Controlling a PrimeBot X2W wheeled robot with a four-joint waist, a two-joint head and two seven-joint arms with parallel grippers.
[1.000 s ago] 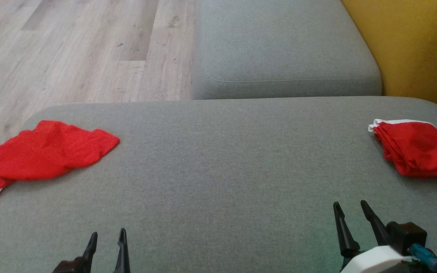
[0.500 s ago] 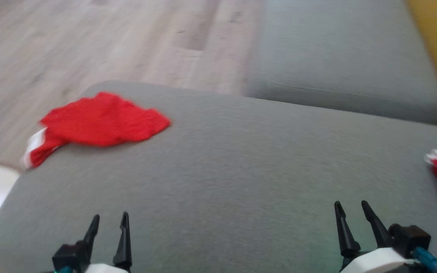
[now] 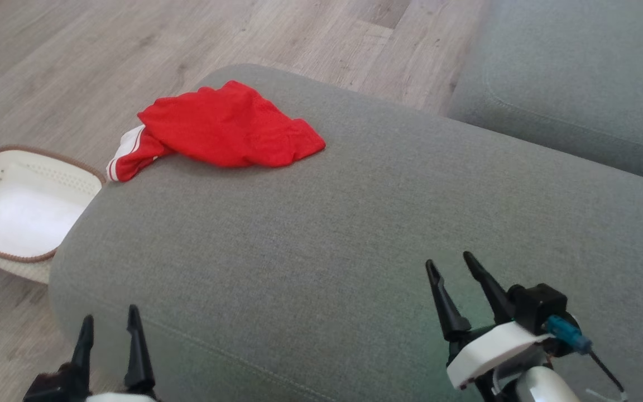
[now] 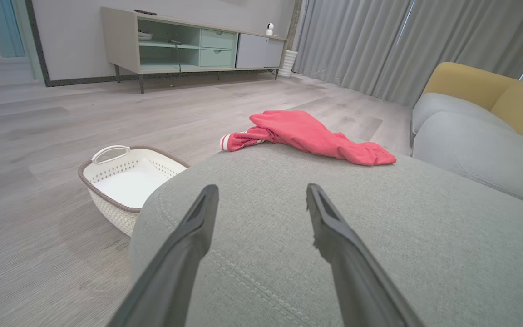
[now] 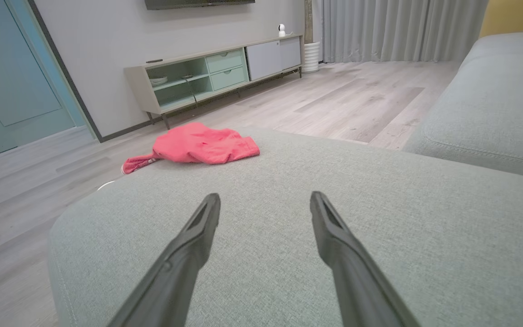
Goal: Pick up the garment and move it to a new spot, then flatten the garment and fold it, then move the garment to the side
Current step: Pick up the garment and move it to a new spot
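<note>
On the grey cushion's far left corner, head view, lies the crumpled red garment, near a white basket. Left wrist view: left pincer wide open, empty. Right wrist view: right pincer likewise, garment well ahead

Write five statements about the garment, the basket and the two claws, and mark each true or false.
1. The red garment lies crumpled near the far left corner of the grey sofa seat. True.
2. The left claw is shut on the garment. False: it is open, holds nothing and is well apart from the garment.
3. A white basket stands on the floor beside the seat. True.
4. The basket holds a folded garment. False: what shows of its inside is empty.
5. The right claw is open above the seat. True.
</note>
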